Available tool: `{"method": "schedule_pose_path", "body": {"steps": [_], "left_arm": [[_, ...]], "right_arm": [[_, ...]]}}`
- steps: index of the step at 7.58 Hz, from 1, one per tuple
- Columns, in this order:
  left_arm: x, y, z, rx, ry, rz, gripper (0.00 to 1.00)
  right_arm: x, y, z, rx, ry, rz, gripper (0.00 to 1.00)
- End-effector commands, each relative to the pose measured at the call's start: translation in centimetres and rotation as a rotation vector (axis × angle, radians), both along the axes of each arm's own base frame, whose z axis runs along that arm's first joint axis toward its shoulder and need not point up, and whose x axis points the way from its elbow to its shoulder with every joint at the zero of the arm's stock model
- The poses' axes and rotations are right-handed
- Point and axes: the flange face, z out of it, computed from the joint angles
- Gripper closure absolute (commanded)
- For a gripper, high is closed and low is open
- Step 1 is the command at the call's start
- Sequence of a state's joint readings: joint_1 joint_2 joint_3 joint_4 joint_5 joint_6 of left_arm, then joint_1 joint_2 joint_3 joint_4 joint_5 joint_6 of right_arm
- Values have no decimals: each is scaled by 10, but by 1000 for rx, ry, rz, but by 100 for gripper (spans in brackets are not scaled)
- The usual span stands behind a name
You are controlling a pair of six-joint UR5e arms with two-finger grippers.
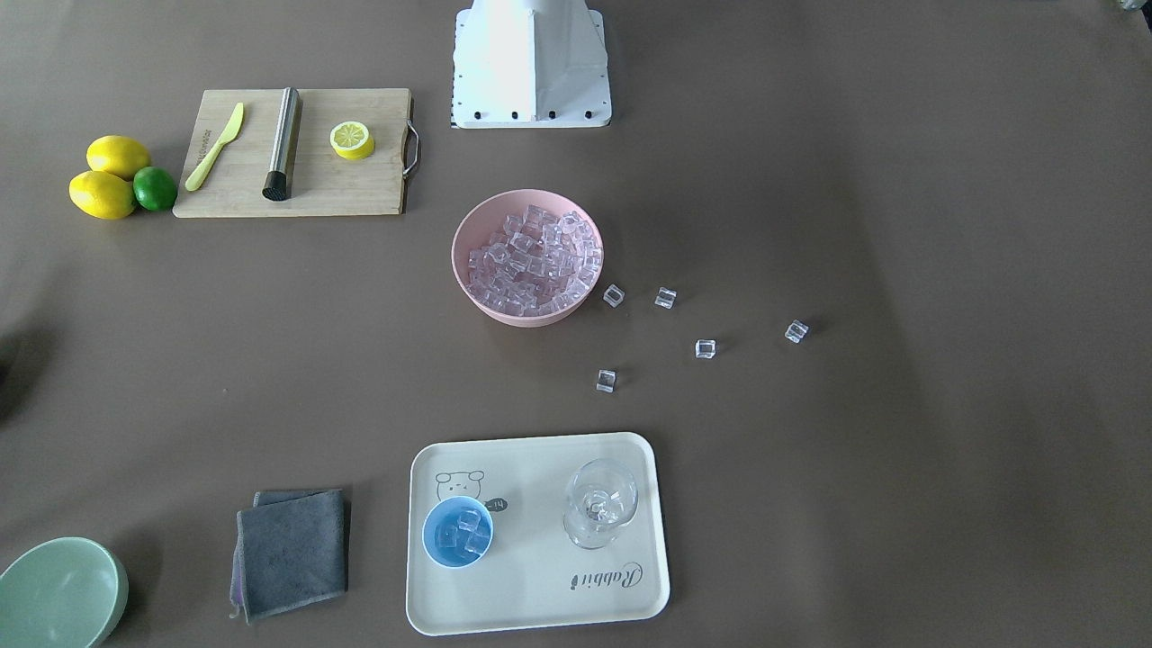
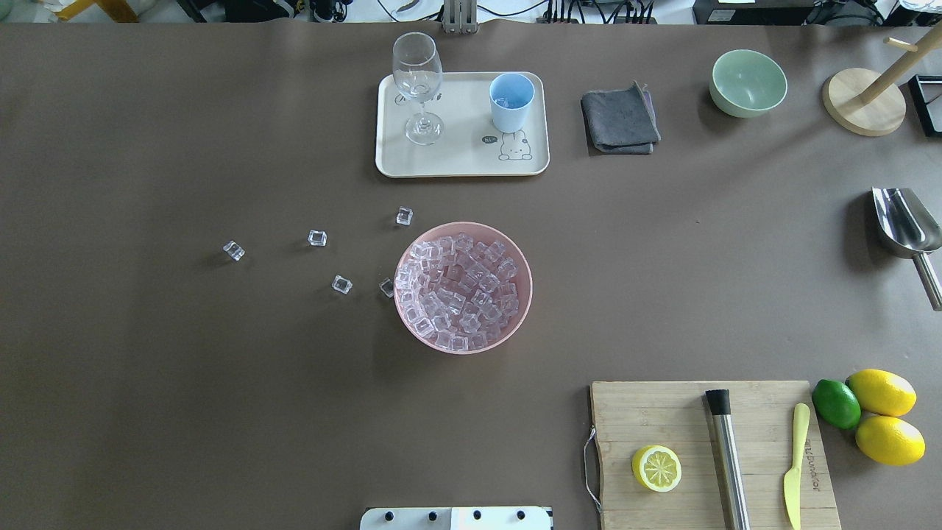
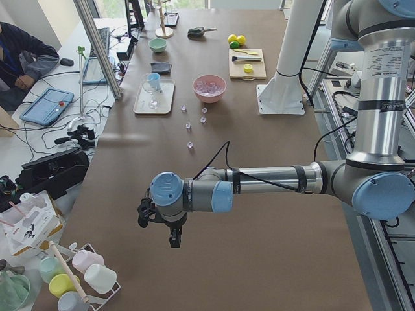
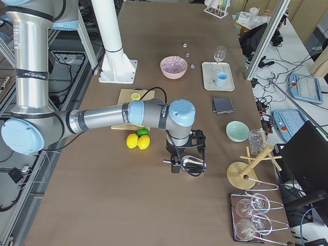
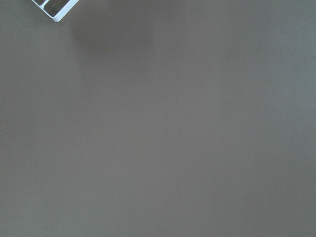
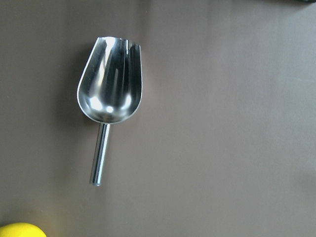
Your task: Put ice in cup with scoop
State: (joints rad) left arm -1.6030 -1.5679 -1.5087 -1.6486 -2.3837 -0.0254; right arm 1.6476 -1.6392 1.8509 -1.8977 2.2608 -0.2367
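The steel scoop (image 6: 111, 94) lies empty on the brown table at its far right (image 2: 901, 221), handle toward the robot. My right gripper (image 4: 199, 146) hangs just above the scoop (image 4: 192, 165); I cannot tell if it is open or shut. The light-blue cup (image 1: 457, 531) stands on the cream tray (image 1: 540, 594) and holds a few ice cubes (image 1: 463, 526). Many ice cubes (image 2: 460, 291) fill the pink bowl (image 2: 515, 324). Several loose cubes (image 2: 317, 238) lie left of the bowl. My left gripper (image 3: 174, 238) hovers over bare table far off; I cannot tell its state.
A clear stemmed glass (image 2: 418, 81) stands on the tray beside the cup. A grey cloth (image 2: 620, 118), a pale green bowl (image 2: 747, 82) and a wooden stand (image 2: 865, 99) sit at the far right. A cutting board (image 2: 706, 456) holds a lemon half, a steel cylinder and a knife; lemons and a lime (image 2: 835, 403) lie beside it.
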Motion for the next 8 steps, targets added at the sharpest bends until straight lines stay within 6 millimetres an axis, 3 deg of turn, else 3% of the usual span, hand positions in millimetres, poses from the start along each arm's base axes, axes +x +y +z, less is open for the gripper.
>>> {"method": "schedule_pose_path", "body": {"steps": [1, 3, 8], "left_arm": [[-1, 4, 2, 5, -2, 6, 2], [-1, 7, 8, -9, -3, 5, 2], [0, 8, 11, -9, -4, 9, 2]], "right_arm": [[11, 39, 63, -99, -72, -1, 0], [11, 31, 53, -75, -82, 0, 0], [12, 28, 50, -68, -81, -1, 0]]}}
